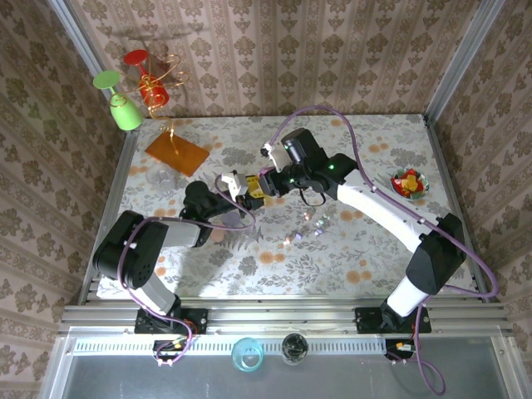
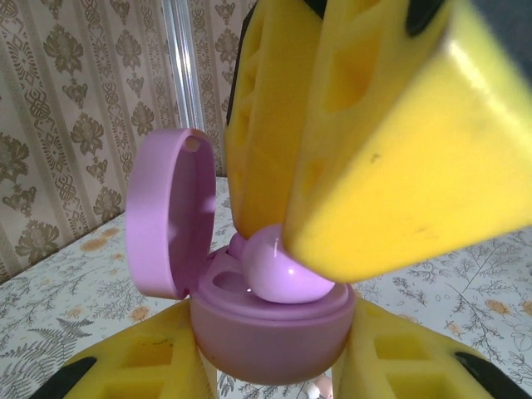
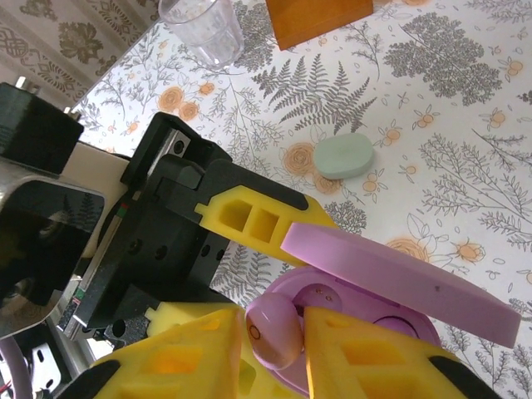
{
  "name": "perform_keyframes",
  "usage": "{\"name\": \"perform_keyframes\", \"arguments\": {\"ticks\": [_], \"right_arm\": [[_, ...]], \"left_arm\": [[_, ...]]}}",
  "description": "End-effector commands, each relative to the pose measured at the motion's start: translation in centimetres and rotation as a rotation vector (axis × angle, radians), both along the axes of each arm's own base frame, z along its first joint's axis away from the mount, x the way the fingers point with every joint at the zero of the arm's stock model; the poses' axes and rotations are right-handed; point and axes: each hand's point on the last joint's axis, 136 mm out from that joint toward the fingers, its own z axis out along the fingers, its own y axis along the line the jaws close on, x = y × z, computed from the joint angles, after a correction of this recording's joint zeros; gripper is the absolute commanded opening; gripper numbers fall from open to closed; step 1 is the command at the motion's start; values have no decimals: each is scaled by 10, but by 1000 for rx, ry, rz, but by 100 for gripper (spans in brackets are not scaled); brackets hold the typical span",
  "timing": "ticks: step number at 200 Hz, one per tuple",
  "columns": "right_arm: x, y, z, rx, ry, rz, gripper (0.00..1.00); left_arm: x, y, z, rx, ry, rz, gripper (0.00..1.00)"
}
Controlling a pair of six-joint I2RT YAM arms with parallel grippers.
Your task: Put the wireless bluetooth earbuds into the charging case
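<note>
The left gripper [image 2: 266, 378] is clamped on the base of the purple charging case [image 2: 270, 345], with one yellow finger on each side, and holds it above the table [image 2: 66, 307]. The lid [image 2: 166, 212] stands open, tipped up to the left of those fingers. A purple earbud [image 3: 273, 331] rests partly in the case's base beside an empty socket. It is pinched between the fingers of the right gripper [image 3: 270, 353], which reaches in from above. Beyond the right gripper's fingertips a closed green case [image 3: 343, 155] lies on the table, with a glass [image 3: 202, 29] farther out.
</note>
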Motion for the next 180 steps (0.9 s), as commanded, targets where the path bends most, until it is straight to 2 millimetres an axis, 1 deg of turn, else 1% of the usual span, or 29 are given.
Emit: {"name": "perform_keyframes", "arguments": {"ticks": [1,52,115,126,147,153,180], "right_arm": [[3,2,2,-2,7,-27,25],[8,-2,4,10,29,-100,17],[6,-4,0,55,114,-166,16],[5,-1,1,100,157,-180,16],[4,-5,-1,132,211,-221,18],[7,-3,3,155,201,-227,18],[6,-2,2,167,210,-228,24]], "left_arm": [[-11,0,15,-20,-70,-24,26],[-11,0,15,-20,-72,-19,26],[-4,2,19,-27,-89,20,26],[-3,2,19,-27,-90,27,26],[-1,1,21,-30,-92,31,26],[-1,1,23,-33,-93,30,26],[-2,0,24,-34,-92,22,26]]}}
